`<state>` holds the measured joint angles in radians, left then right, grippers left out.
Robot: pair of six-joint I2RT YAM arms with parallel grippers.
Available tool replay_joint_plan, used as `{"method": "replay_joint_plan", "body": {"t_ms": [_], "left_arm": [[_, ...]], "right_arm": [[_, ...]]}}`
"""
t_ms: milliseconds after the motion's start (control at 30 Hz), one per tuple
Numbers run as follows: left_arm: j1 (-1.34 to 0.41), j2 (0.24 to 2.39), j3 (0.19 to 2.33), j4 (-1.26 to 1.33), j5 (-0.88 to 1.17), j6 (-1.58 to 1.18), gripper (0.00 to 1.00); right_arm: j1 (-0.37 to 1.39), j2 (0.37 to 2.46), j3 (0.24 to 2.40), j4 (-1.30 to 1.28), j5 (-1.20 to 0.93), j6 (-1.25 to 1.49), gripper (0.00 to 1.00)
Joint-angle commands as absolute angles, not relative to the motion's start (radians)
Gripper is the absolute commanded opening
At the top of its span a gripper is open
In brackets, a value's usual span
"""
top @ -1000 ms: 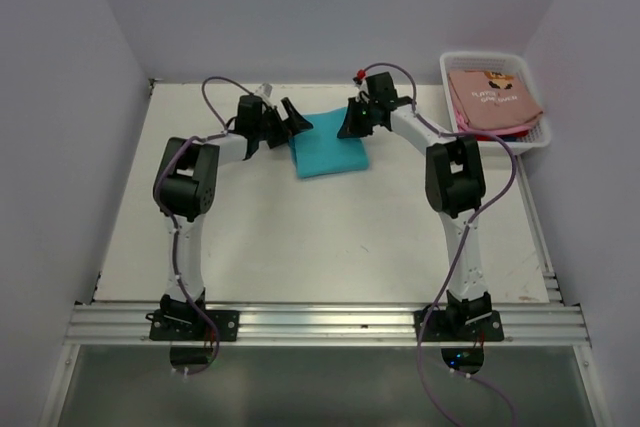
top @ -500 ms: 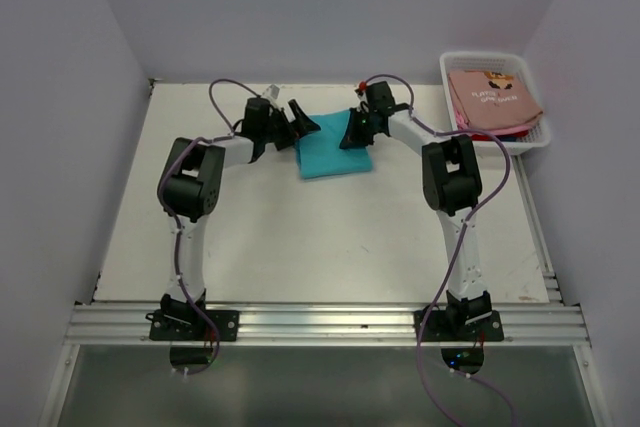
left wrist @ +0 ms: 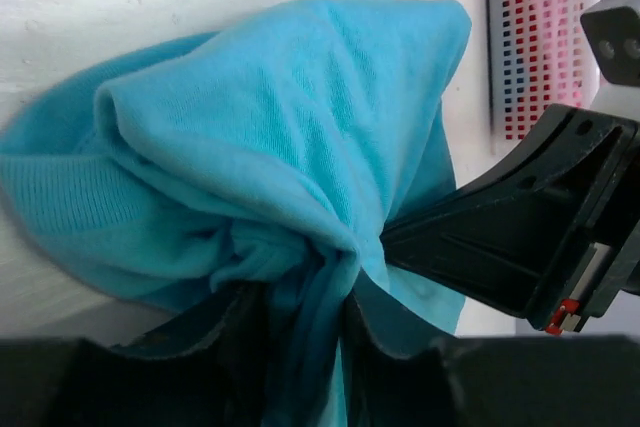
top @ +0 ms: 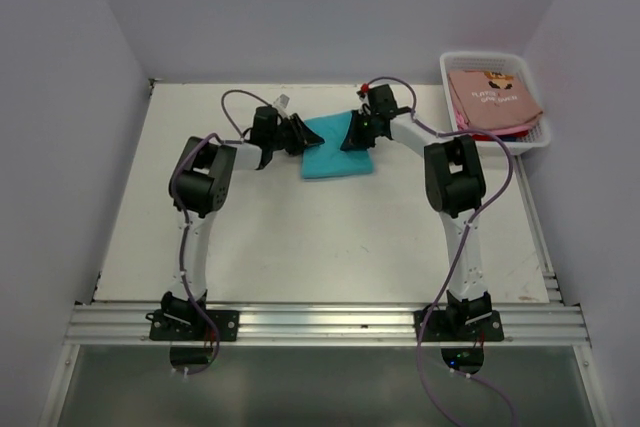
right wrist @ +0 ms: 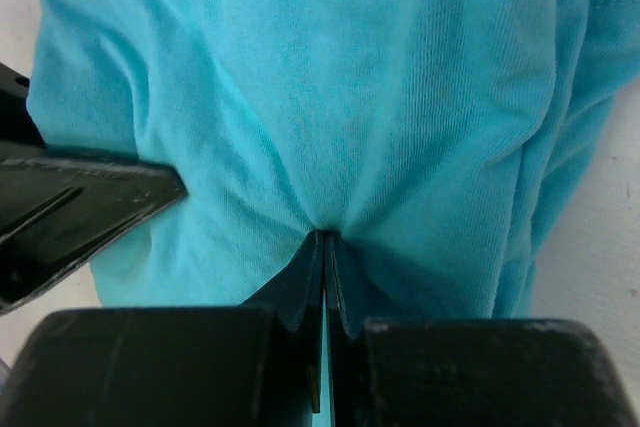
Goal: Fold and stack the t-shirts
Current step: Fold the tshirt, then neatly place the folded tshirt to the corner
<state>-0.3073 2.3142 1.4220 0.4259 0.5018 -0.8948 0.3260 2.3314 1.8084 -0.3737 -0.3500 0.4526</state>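
Note:
A folded teal t-shirt [top: 338,155] lies at the back middle of the table. My left gripper [top: 305,135] is at its left edge. In the left wrist view the teal cloth [left wrist: 270,127] bunches into a thick fold between my left gripper's [left wrist: 300,292] fingers, which have closed on it. My right gripper [top: 352,134] is at the shirt's back right edge, shut, with a pinch of teal cloth [right wrist: 330,77] drawn into its fingertips [right wrist: 325,237]. A salmon-pink t-shirt [top: 495,99] with dark print lies in the white basket [top: 480,55].
The white basket stands at the table's back right corner, against the wall. Red and blue cloth edges [top: 515,133] show under the pink shirt. The two grippers face each other closely across the teal shirt, and the right one's black finger [left wrist: 500,247] shows in the left wrist view.
My left gripper has moved right onto the teal shirt's left edge and closed from wide open onto the cloth. The right gripper has stayed shut on the shirt, and the cloth has bunched between them.

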Motion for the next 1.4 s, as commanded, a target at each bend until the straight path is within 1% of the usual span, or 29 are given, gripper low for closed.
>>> {"method": "replay_joint_plan", "body": {"t_ms": [0, 33, 67, 100, 133, 300, 400, 433, 467, 500, 533, 600, 700, 800, 933, 1067, 1200, 1233, 1367], "left_arm": [[-0.328, 2.387, 1.414, 0.353, 0.552, -0.911, 0.32], [-0.328, 2.388, 1.416, 0.357, 0.555, -0.914, 0.23], [-0.328, 2.391, 1.411, 0.362, 0.558, -0.917, 0.08], [-0.328, 2.39, 1.407, 0.376, 0.56, -0.923, 0.02], [-0.328, 2.388, 1.402, 0.382, 0.561, -0.925, 0.0], [-0.321, 2.34, 1.353, 0.413, 0.575, -0.919, 0.0], [-0.299, 2.277, 1.302, 0.428, 0.58, -0.904, 0.0], [-0.29, 2.257, 1.277, 0.428, 0.58, -0.899, 0.0], [-0.273, 2.219, 1.263, 0.429, 0.581, -0.891, 0.0], [-0.261, 2.195, 1.247, 0.431, 0.583, -0.887, 0.0], [-0.252, 2.172, 1.218, 0.431, 0.583, -0.876, 0.0], [-0.224, 2.093, 1.183, 0.431, 0.574, -0.867, 0.0], [-0.201, 1.979, 1.106, 0.436, 0.54, -0.864, 0.0], [-0.189, 1.872, 1.017, 0.448, 0.476, -0.868, 0.0], [-0.157, 1.793, 0.927, 0.446, 0.402, -0.884, 0.0], [-0.071, 1.723, 0.862, 0.479, 0.332, -0.936, 0.0], [-0.003, 1.69, 0.838, 0.492, 0.262, -0.972, 0.0], [0.036, 1.684, 0.83, 0.515, 0.252, -1.001, 0.0], [0.103, 1.698, 0.81, 0.621, 0.19, -1.086, 0.0]], "right_arm": [[0.328, 2.298, 1.763, -0.42, -0.337, 0.437, 0.0], [0.328, 2.289, 1.753, -0.42, -0.339, 0.434, 0.0], [0.33, 2.286, 1.747, -0.419, -0.342, 0.433, 0.0], [0.33, 2.281, 1.743, -0.414, -0.344, 0.43, 0.0], [0.328, 2.275, 1.732, -0.413, -0.348, 0.426, 0.0], [0.328, 2.217, 1.709, -0.403, -0.4, 0.4, 0.0], [0.327, 2.102, 1.645, -0.319, -0.463, 0.387, 0.0], [0.327, 2.07, 1.61, -0.299, -0.481, 0.391, 0.22], [0.327, 2.039, 1.594, -0.266, -0.486, 0.391, 0.32], [0.327, 1.97, 1.573, -0.256, -0.492, 0.393, 0.36], [0.327, 1.942, 1.565, -0.255, -0.488, 0.393, 0.44], [0.327, 1.86, 1.552, -0.271, -0.476, 0.393, 0.53], [0.327, 1.786, 1.514, -0.305, -0.437, 0.391, 0.61], [0.327, 1.682, 1.433, -0.31, -0.402, 0.402, 0.64], [0.327, 1.533, 1.292, -0.316, -0.371, 0.403, 0.64], [0.327, 1.439, 1.192, -0.34, -0.367, 0.411, 0.64], [0.337, 1.381, 1.112, -0.379, -0.368, 0.414, 0.64], [0.35, 1.371, 1.103, -0.402, -0.365, 0.411, 0.64], [0.383, 1.293, 1.049, -0.446, -0.357, 0.405, 0.64]]}}
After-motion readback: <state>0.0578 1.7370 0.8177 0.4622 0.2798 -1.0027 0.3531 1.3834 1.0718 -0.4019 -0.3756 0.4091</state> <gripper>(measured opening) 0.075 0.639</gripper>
